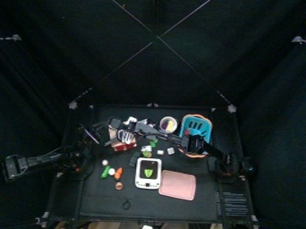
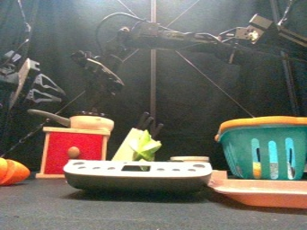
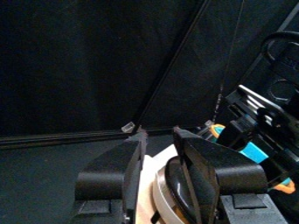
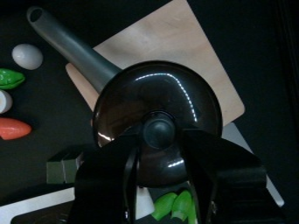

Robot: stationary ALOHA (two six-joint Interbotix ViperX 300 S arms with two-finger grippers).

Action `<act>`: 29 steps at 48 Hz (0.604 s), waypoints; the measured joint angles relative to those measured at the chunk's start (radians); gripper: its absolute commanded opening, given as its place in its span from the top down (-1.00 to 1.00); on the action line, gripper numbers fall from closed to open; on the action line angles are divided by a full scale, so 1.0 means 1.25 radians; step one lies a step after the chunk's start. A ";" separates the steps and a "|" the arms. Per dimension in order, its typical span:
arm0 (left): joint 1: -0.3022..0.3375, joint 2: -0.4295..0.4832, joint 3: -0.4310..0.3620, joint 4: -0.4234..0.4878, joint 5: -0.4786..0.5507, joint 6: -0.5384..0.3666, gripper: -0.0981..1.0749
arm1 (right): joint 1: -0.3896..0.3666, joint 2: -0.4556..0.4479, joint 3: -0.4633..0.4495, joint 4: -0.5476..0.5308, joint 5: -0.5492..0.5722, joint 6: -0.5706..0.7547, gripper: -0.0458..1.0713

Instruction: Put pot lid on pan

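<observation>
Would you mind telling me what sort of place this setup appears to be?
Most likely a robot lab test cell, not a kitchen: black curtains pen in a small black table strewn with kitchenware and toy food, such as a teal basket and a lidded pan.

The right gripper (image 4: 163, 162) straddles the lid knob (image 4: 159, 131) with open jaws; a green vegetable (image 4: 172, 206) and small block (image 4: 65, 166) (both close) crowd the pan (image 4: 152, 109).
</observation>
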 measured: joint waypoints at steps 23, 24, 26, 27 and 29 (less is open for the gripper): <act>0.000 -0.001 0.001 0.005 -0.001 0.001 -0.42 | -0.007 0.001 0.000 0.000 0.005 -0.002 -0.36; 0.000 0.000 0.001 0.005 0.000 0.001 -0.42 | -0.007 0.001 0.000 0.000 0.006 -0.001 -0.38; 0.000 0.000 0.001 0.005 0.000 0.000 -0.42 | -0.007 0.001 -0.001 -0.001 0.009 -0.002 -0.40; 0.000 0.000 0.001 0.005 0.000 0.000 -0.42 | -0.007 0.001 0.000 -0.001 0.011 -0.002 -0.41; 0.000 0.000 0.000 0.005 0.000 0.001 -0.42 | -0.007 0.001 -0.001 -0.002 0.012 -0.002 -0.42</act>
